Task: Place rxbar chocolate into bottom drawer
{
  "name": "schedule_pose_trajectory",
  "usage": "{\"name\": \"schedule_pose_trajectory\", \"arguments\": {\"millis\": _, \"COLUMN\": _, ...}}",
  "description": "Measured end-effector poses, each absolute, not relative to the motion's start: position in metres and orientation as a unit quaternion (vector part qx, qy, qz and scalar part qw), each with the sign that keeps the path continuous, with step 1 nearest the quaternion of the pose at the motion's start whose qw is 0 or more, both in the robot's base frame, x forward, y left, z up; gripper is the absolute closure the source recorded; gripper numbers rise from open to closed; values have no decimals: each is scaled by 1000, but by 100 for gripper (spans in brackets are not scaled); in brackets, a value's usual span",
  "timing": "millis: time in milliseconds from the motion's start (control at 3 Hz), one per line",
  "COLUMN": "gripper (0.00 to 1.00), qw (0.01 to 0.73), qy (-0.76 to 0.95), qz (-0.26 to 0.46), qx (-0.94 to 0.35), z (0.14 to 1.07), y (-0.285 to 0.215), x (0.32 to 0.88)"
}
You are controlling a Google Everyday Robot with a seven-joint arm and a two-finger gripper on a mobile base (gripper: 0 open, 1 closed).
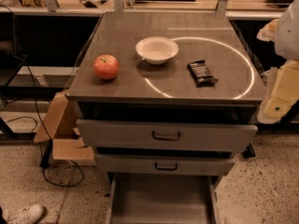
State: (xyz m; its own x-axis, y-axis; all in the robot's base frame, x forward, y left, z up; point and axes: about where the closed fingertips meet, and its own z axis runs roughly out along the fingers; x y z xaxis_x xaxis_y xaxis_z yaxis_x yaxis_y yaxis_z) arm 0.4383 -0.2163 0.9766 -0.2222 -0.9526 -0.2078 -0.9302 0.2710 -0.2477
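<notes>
- A white shoe (25, 213) is on the floor, very far to the left of the gripper (280, 94) and lower down.
- A brown cardboard box (60, 125) sits on the floor by the left side of the cabinet, far left of the gripper.
- A red apple (106, 66) sits on the grey cabinet top (131, 29), far left of the gripper.
- A white bowl (157, 49) stands right side up on the cabinet top. It is between the apple and the snack bar, well left of the gripper.
- The top drawer (121, 135) and the middle drawer (126, 164) have dark handles. Both are left of the gripper, under the cabinet top.
- The bottom drawer (161, 202) is pulled far out, and its flat grey floor shows. It is lower than the gripper and to its left.
- The snack bar (202, 73) in its shiny black wrapper lies flat on the cabinet top, near the right side. It is left of the gripper and apart from it. It is up on the top, not down in the bottom drawer.
- The gripper is at the right edge of the view, beside the cabinet's right front corner. It is spread.
</notes>
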Motion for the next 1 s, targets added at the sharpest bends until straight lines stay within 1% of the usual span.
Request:
{"name": "schedule_pose_trajectory", "arguments": {"millis": 333, "gripper": 0, "qw": 160, "qy": 781, "qz": -35, "qx": -603, "z": 977, "y": -216, "x": 438}}
{"name": "schedule_pose_trajectory", "arguments": {"millis": 1000, "gripper": 0, "qw": 134, "qy": 834, "qz": -44, "qx": -534, "z": 966, "y": -220, "x": 451}}
